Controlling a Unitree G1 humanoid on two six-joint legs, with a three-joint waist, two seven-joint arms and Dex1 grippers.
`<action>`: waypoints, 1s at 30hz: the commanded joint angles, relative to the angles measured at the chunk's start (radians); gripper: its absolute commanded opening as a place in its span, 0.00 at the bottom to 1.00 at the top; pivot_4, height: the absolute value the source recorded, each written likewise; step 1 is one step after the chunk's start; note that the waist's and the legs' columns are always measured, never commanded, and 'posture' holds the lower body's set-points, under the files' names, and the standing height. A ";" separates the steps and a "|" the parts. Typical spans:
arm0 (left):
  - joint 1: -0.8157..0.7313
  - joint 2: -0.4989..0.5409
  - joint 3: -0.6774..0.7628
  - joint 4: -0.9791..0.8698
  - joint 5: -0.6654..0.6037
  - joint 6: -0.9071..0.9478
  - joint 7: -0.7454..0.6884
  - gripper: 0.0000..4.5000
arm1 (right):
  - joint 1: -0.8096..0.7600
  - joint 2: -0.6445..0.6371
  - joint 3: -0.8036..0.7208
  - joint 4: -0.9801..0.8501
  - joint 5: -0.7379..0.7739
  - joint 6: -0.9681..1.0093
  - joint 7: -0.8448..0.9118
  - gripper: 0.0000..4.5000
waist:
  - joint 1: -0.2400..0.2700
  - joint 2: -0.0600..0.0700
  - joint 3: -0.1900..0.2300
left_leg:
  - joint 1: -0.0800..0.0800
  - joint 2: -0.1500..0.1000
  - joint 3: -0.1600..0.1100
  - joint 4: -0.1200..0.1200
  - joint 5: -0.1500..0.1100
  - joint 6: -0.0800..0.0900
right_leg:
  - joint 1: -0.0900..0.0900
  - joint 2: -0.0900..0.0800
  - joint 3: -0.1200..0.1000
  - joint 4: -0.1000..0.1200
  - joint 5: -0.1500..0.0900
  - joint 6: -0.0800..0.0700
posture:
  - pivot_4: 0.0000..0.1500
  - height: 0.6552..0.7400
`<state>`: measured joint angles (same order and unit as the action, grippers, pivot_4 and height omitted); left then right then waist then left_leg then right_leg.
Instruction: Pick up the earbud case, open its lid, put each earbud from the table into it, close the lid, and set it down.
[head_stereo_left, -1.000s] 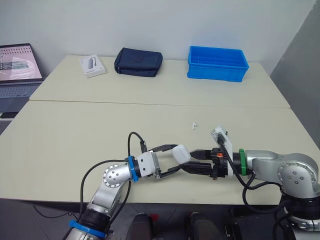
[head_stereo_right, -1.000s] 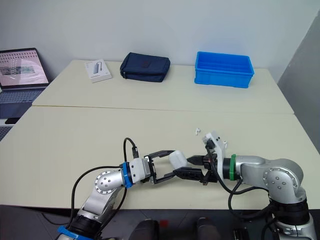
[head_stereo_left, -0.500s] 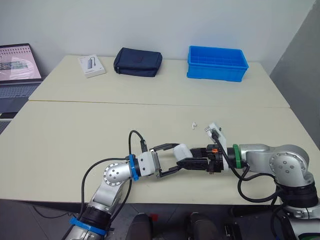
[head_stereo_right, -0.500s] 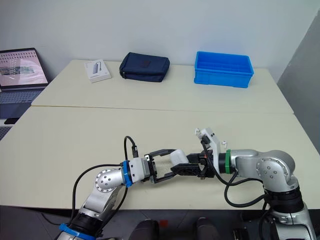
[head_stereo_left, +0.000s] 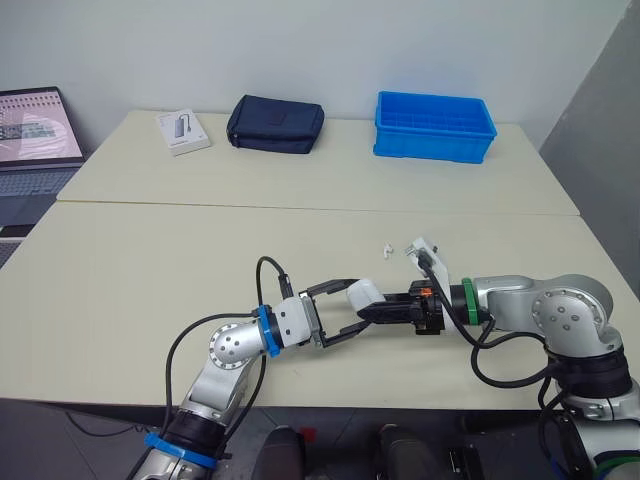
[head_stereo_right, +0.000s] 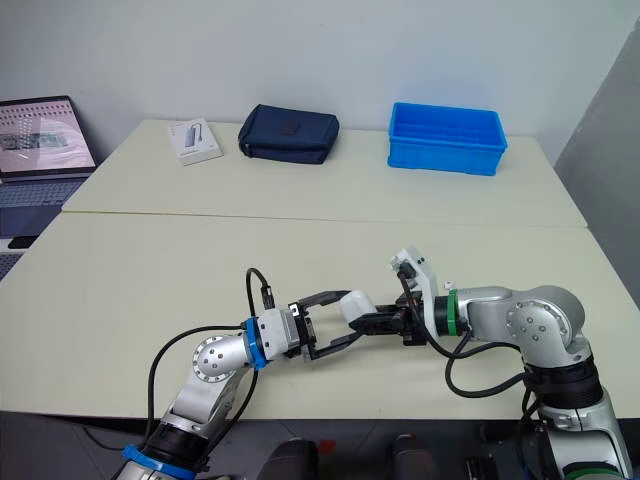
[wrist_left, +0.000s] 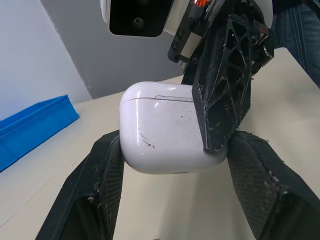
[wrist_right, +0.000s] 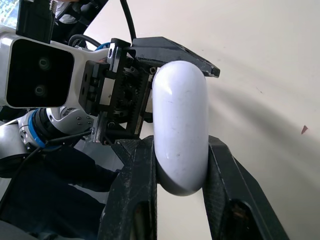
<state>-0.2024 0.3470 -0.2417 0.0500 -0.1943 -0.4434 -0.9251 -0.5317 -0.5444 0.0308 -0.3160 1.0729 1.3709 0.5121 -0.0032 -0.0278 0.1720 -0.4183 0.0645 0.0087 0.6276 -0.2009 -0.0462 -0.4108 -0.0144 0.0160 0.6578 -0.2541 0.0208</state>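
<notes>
White, glossy and pebble-round, the earbud case (wrist_left: 165, 135) has a thin lid seam that sits closed and a few dark scuffs on its shell. It hangs just above the table (head_stereo_left: 150, 270), close to the front edge, caught between both of my grippers. My left gripper (head_stereo_left: 357, 304) is spread to the case's width, with its rough black pads (wrist_left: 107, 175) pressing the lower body on either side. My right gripper (wrist_right: 181, 167) is narrow and clamps the case across its thin faces, one ribbed finger lying over the front. Both forearms stretch low and nearly level, pointing at each other from either side of the case. Beyond the case and near it, one small white earbud (head_stereo_left: 384, 250) lies on bare matte beige tabletop with open room around it. Far behind the case, along the back edge, stand a blue plastic bin (head_stereo_left: 435, 125), a navy fabric pouch (head_stereo_left: 276, 124) and a flat white box (head_stereo_left: 184, 131).
</notes>
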 joint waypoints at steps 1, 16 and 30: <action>0.004 0.007 0.001 -0.023 -0.036 0.028 -0.017 0.68 | -0.042 -0.018 -0.010 -0.008 0.002 -0.006 0.040 0.17 | 0.000 0.000 0.000 | 0.000 0.000 0.000 0.000 0.000 0.000 | 0.000 0.000 0.000 0.000 0.000 0.000 | 1.00 1.00; -0.111 0.255 0.007 -0.244 -0.115 0.714 -0.076 1.00 | -0.144 -0.357 0.433 -0.160 -0.546 -0.442 0.376 0.17 | -0.003 0.001 0.002 | -0.008 0.000 0.000 0.000 0.000 0.000 | -0.010 0.000 0.000 0.001 -0.001 0.000 | 1.00 1.00; -0.259 0.190 -0.085 -0.309 -0.122 0.920 -0.111 1.00 | -0.154 -0.321 0.473 -0.136 -0.701 -0.508 0.497 0.17 | -0.002 0.000 0.002 | -0.009 0.000 -0.003 0.001 0.000 0.000 | -0.010 0.002 -0.001 0.005 -0.001 0.001 | 1.00 1.00</action>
<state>-0.4410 0.5445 -0.3261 -0.2597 -0.3115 0.4938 -1.0200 -0.6583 -0.8638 0.5133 -0.4379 0.3833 0.8795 0.9899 -0.0055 -0.0277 0.1744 -0.4272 0.0646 0.0060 0.6292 -0.2009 -0.0463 -0.4211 -0.0122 0.0146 0.6626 -0.2547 0.0217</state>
